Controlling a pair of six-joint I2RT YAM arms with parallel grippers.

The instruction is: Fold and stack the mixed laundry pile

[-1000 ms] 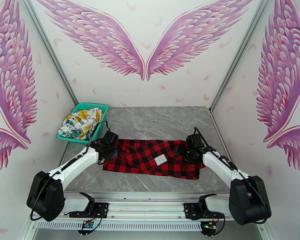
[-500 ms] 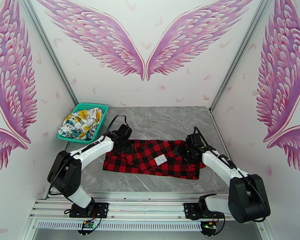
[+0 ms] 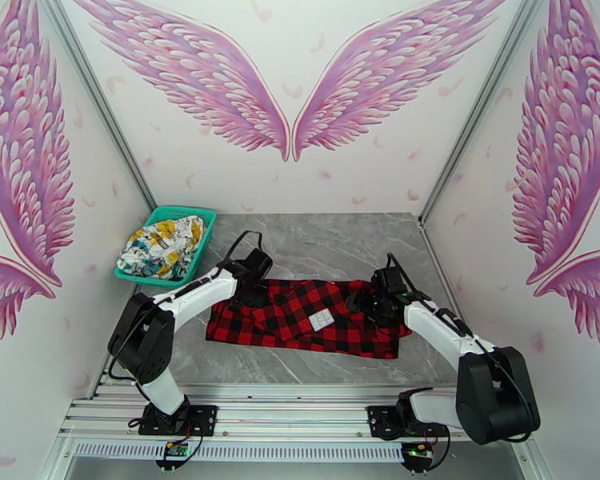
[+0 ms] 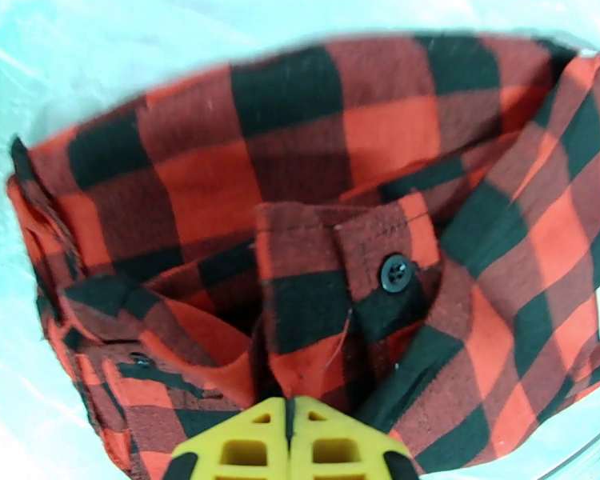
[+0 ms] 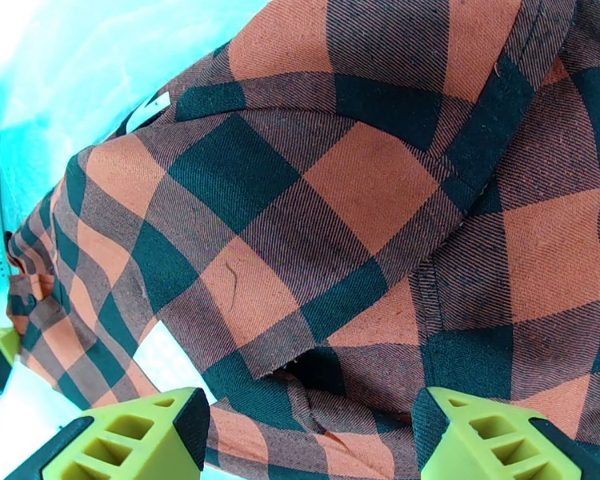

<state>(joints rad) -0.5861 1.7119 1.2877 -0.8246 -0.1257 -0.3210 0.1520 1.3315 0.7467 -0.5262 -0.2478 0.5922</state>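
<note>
**A:** Grey marble table (image 3: 316, 242) is sitting under pink painted wings (image 3: 220, 82), and the red-and-black plaid shirt (image 3: 300, 318) is stretching across its middle, white label (image 3: 322, 319) facing up. Where is the other garment lying?

**B:** The white cartoon-print garment (image 3: 160, 246) is lying crumpled in the teal mesh basket (image 3: 184, 210) at the far left corner, well apart from the shirt. I'd say it is waiting its turn.

**A:** What is the left gripper (image 3: 254, 294) doing?

**B:** It is pressing down at the shirt's far left corner. In its wrist view the yellow fingers (image 4: 244, 450) are sitting tight together. A bunched fold near the black button (image 4: 395, 273) is running in at the tips, so it is looking like a pinch on that edge.

**A:** And the right gripper (image 3: 378, 306)?

**B:** It is hovering at the shirt's right end with its jaws standing wide apart. Cloth is spreading beneath them, and nothing is being clamped.

**A:** Why both ends?

**B:** Probably they are taking opposite ends so the shirt can be lifted and folded evenly. Folding is looking barely begun, and stacking is not yet started.
</note>
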